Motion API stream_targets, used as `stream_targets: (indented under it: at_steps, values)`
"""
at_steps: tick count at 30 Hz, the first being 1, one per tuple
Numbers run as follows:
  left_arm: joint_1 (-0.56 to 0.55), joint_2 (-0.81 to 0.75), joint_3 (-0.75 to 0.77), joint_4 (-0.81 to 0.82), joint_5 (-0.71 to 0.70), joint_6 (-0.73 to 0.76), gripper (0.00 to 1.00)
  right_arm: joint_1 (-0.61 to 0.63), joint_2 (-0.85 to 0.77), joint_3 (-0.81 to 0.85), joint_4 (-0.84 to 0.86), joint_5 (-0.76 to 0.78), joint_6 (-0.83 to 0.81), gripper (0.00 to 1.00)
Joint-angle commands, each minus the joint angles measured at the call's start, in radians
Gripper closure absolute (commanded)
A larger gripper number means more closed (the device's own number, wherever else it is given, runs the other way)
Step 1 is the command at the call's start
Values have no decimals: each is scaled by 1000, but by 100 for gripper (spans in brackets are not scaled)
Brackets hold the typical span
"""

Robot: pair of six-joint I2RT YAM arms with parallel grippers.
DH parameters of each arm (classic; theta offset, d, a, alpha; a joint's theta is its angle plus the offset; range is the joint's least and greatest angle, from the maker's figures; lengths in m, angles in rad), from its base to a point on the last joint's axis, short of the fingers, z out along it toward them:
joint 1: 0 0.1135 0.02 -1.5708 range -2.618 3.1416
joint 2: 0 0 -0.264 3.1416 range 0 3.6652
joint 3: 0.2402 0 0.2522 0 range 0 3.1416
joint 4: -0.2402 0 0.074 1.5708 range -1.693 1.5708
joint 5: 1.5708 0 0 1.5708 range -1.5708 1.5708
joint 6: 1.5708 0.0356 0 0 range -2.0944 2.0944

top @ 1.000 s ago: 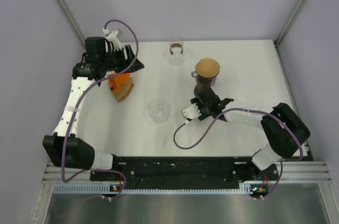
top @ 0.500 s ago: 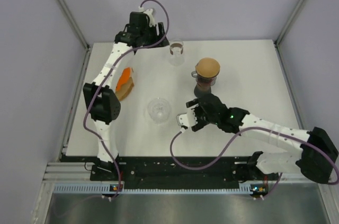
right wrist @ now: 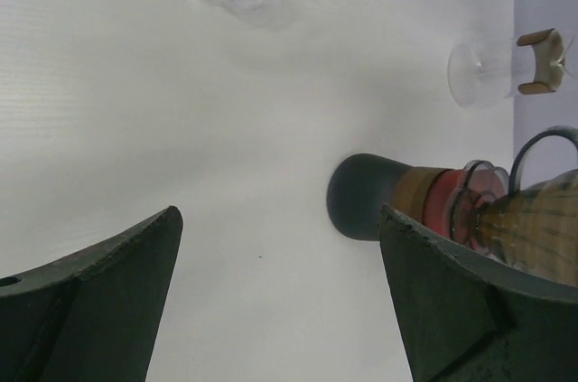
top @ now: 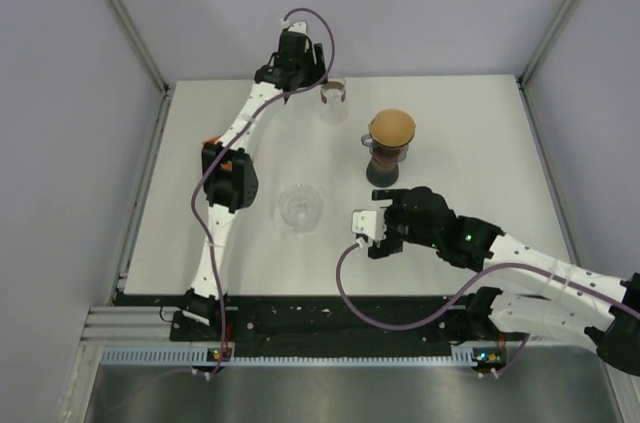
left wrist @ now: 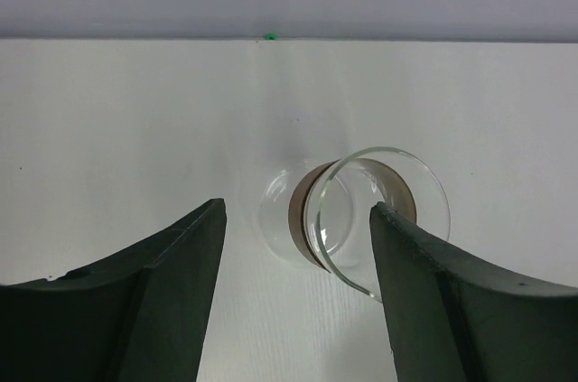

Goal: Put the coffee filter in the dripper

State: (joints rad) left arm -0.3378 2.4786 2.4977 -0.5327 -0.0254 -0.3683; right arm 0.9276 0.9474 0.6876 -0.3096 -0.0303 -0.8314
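A brown paper filter (top: pixel 392 127), as it appears, is seen sitting in the mouth of the amber ribbed dripper (right wrist: pixel 533 219), which is perched on a dark-footed stand (right wrist: pixel 361 197) right of centre on the table (top: pixel 480 113). If that reading holds, the task is judged to be done. Slivers of an orange filter pack (top: pixel 213 140) are glimpsed behind the left arm's elbow, so the supply is largely hidden. The right gripper (right wrist: pixel 280 215) is held well above the table, just in front of the stand, with jaws spread wide and nothing between them; the dripper is left untouched. A clear scalloped glass piece (top: pixel 300 208) sits alone mid-table. At the back, the left gripper (left wrist: pixel 296 219) is pointed at a wood-banded glass (top: pixel 333 93), with jaws apart and nothing clamped.
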Motion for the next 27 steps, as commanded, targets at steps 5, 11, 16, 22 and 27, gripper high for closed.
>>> stream_targets:
  at_steps: [5,11,16,22,27]
  values:
    - [-15,77,92,91,-35,-4,45,11,19,3,9,-3,60,11]
    - [-15,69,44,65,4,-3,55,11,13,6,7,3,60,11]
    - [-12,40,-6,31,21,-17,85,11,-4,26,6,-5,75,11]
    - [9,-105,-150,-29,71,-84,100,13,-1,98,21,0,168,11]
    - [25,-321,-373,-30,96,-83,100,14,80,283,87,10,446,16]
